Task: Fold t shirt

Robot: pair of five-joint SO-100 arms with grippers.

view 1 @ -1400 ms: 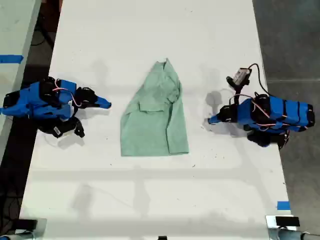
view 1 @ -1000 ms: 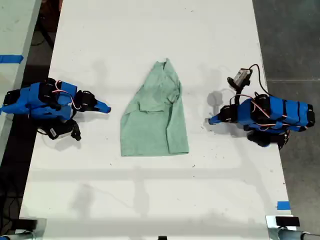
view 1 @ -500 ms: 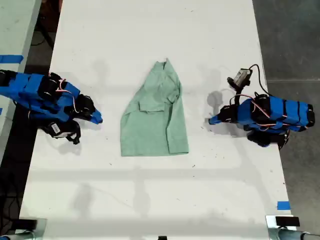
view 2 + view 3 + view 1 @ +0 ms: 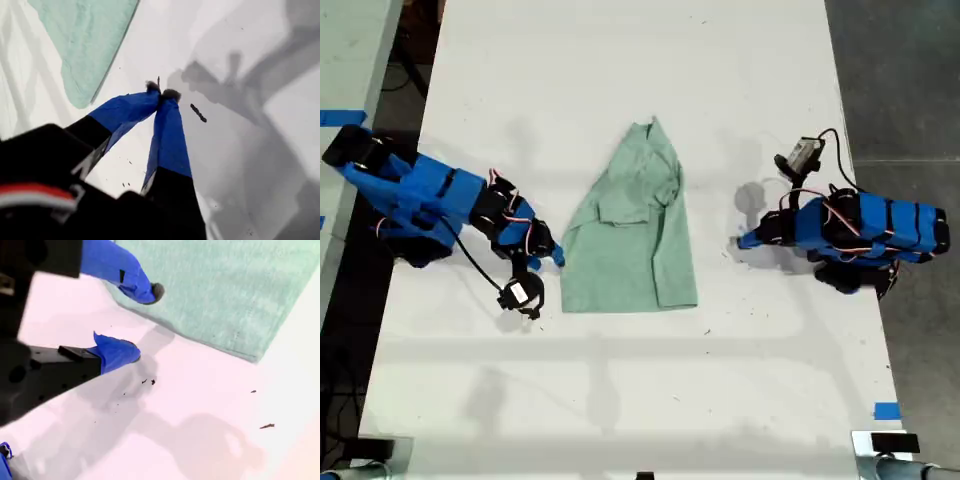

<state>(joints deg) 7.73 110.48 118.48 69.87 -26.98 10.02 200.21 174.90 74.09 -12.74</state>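
I am working with the t shirt [image 4: 633, 225] lying partly folded near the middle of the white surface [image 4: 620, 60], its long axis running from the collar at the far end down to the straight hem at the near end in the exterior view. My second pincer [image 4: 135, 322] is sitting with its jaws parted, one fingertip at the cloth's edge and the other on bare surface, close to the hem corner on the exterior view's left. My first pincer [image 4: 161, 93] is resting with its tips pressed together, empty, well apart from the shirt on the exterior view's right. I judge the second arm is nearer, so that side edge looks like the one to grasp.
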